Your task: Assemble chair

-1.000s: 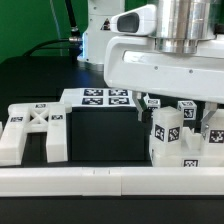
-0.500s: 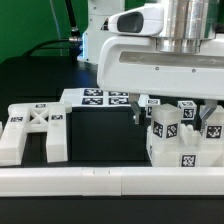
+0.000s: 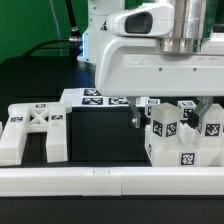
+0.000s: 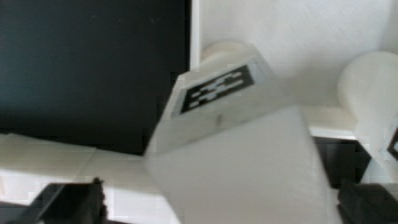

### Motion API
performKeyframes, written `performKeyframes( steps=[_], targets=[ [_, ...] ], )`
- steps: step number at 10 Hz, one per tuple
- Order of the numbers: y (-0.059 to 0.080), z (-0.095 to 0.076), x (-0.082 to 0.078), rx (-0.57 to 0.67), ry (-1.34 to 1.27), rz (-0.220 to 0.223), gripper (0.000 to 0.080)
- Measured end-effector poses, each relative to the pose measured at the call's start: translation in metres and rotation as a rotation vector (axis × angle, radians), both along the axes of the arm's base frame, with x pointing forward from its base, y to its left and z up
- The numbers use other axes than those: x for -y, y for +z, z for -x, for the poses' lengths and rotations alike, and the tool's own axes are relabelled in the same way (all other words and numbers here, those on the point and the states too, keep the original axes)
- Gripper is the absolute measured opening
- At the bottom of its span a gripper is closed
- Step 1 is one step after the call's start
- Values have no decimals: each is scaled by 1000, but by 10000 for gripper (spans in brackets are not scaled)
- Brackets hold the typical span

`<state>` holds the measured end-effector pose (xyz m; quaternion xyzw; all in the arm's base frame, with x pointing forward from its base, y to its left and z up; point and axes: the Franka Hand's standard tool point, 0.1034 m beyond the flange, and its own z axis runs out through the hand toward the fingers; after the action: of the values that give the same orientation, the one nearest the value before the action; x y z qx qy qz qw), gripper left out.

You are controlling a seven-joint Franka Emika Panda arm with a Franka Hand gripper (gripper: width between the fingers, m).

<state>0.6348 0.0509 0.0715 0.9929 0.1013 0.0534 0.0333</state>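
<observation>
Wrist view: tag [image 4: 221, 86] on chair piece [image 4: 231, 160]

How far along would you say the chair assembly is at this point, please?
Done: little looks finished; tagged white pieces stand clustered at the exterior view's right, but whether they are joined I cannot tell. In hand: nothing is gripped; the open gripper straddles that cluster from above. Left: the X-braced frame lies apart at the exterior view's left, so most of the joining seems to remain.
</observation>
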Motion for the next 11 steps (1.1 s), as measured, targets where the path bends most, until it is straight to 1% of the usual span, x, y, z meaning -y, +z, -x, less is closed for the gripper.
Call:
performKeyframes(
  steps=[5,7,9,11],
  targets=[
    [2,5,-7,7,4,-4,649],
    [3,7,-3,6,1,-4,649],
    [4,6,5,6,-10,-4,649],
    [4,7,2,6,-8,-6,649]
  ],
)
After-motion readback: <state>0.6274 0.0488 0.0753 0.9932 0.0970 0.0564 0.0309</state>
